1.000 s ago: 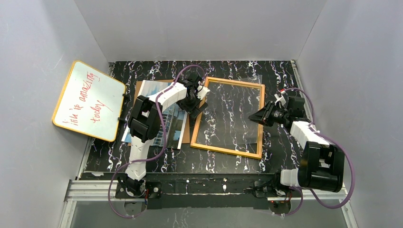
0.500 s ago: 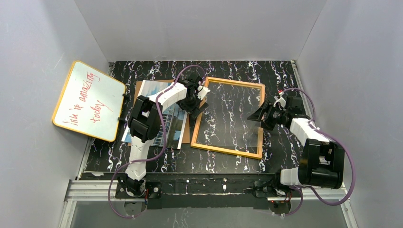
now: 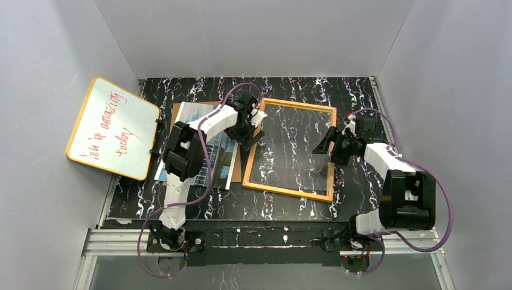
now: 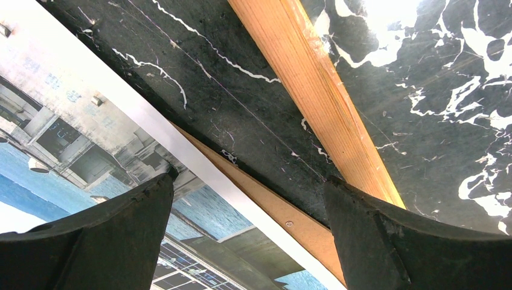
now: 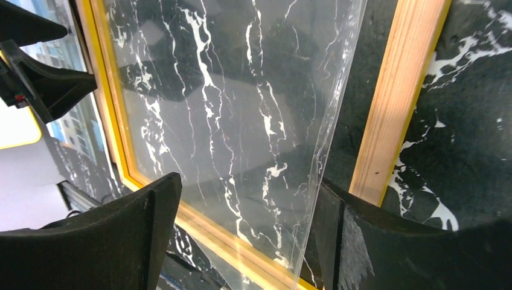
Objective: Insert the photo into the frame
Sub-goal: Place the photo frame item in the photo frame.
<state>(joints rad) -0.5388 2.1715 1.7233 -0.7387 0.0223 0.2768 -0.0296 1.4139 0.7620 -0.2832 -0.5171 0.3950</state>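
Black-padded and spread wide, my right tool (image 5: 244,235) hangs empty over the frame (image 5: 395,103)'s clear pane (image 5: 241,90); my left tool (image 4: 247,235), equally wide, by the photo (image 4: 66,127)'s edge.

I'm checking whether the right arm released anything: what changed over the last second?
The right gripper opened its fingers from nearly shut to wide apart at the right border of the yellow-orange wooden picture frame, and shifted slightly leftward over it. They now straddle the edge of the clear pane without gripping it. The left gripper stayed open beside the building-and-sky photo print; photo, frame and red-lettered whiteboard stayed put.
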